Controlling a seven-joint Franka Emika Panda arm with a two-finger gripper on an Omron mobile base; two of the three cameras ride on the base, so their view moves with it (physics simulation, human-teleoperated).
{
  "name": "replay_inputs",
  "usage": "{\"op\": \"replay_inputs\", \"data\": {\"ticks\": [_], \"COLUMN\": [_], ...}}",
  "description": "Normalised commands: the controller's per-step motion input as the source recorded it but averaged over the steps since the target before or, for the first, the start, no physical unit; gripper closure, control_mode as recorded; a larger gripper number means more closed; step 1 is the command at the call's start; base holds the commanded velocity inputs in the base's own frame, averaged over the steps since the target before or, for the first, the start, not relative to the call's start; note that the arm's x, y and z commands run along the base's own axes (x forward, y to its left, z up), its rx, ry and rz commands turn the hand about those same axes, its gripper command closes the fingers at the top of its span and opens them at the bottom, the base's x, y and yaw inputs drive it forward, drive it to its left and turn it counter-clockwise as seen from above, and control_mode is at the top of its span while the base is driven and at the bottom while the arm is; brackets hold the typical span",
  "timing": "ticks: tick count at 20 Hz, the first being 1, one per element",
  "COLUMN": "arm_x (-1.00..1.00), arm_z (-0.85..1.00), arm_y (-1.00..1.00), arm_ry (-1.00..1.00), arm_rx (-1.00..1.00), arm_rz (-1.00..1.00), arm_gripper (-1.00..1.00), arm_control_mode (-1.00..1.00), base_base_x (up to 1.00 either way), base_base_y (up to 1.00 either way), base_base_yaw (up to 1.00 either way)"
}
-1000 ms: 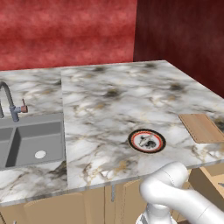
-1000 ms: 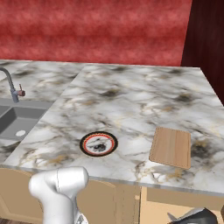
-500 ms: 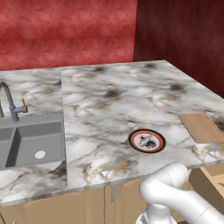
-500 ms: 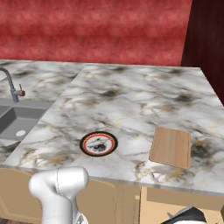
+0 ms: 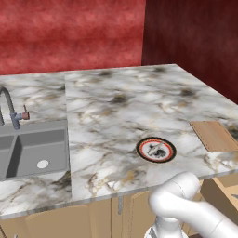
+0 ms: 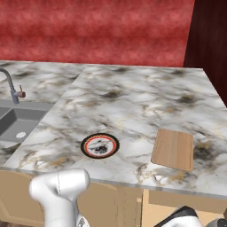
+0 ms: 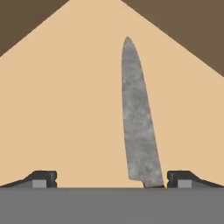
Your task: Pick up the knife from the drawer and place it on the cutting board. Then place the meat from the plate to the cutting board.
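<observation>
Worktop (image 5: 116,116): grey-white marble w/ dark veining, ran wall to wall under red back wall; tan cabinet fronts below front edge.

Sink (image 5: 32,148): grey basin set into worktop's left end, curved faucet (image 5: 11,109) at its rear edge.

Arm (image 5: 186,209): white, bent low in front of the cabinets, below worktop's front edge, reaching down toward right side.

Drawer (image 7: 65,109): light tan floor seen from hand view, dark brown beyond its angled edges. Tan box corner also showed under worktop's front right corner in left base view; couldn't tell how far out it stood.

Cutting board (image 6: 174,148): plain light-brown rect., flat on worktop near front right corner, long axis running front-to-back, nothing on it.

Plate (image 6: 99,145): black rim, red-orange ring, white centre; near worktop's front edge, left of the board, well apart from it.

Knife (image 7: 138,118): flat on drawer floor. Mottled grey blade, long axis running away from the hand, tip pointing up-frame in hand view, slightly left of vertical. Handle end hidden at bottom of frame, close by right fingertip.

Gripper (image 7: 111,179): jaws spread wide, nothing between pads; knife's butt end lay between the tips, nearer the right one. Contact w/ blade: couldn't tell.

Meat (image 6: 101,145): small dark-grey/whitish lump at plate centre.
</observation>
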Motion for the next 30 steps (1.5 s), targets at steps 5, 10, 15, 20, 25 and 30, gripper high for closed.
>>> {"op": "replay_inputs", "data": {"ticks": [5, 10, 15, 20, 25, 30], "arm_x": [0.15, 0.05, 0.0, -0.01, -0.19, -0.24], "arm_z": [-0.24, -0.19, -0.18, -0.24, -0.18, -0.08], "arm_y": [-0.45, -0.49, -0.41, -0.31, -0.12, -0.05], "arm_ry": [0.09, 0.09, 0.09, 0.06, 0.0, 0.0], "arm_rx": [-0.02, 0.0, 0.0, 0.0, 0.0, 0.0], "arm_rz": [0.0, 0.0, 0.0, 0.0, 0.0, 0.0], "arm_gripper": [-1.0, -1.0, -1.0, -1.0, -1.0, -1.0], "arm_control_mode": [-1.0, -1.0, -1.0, -1.0, -1.0, -1.0], "base_base_x": [0.0, 0.0, 0.0, 0.0, 0.0, 0.0], "base_base_y": [0.0, 0.0, 0.0, 0.0, 0.0, 0.0], "base_base_yaw": [0.0, 0.0, 0.0, 0.0, 0.0, 0.0]}}
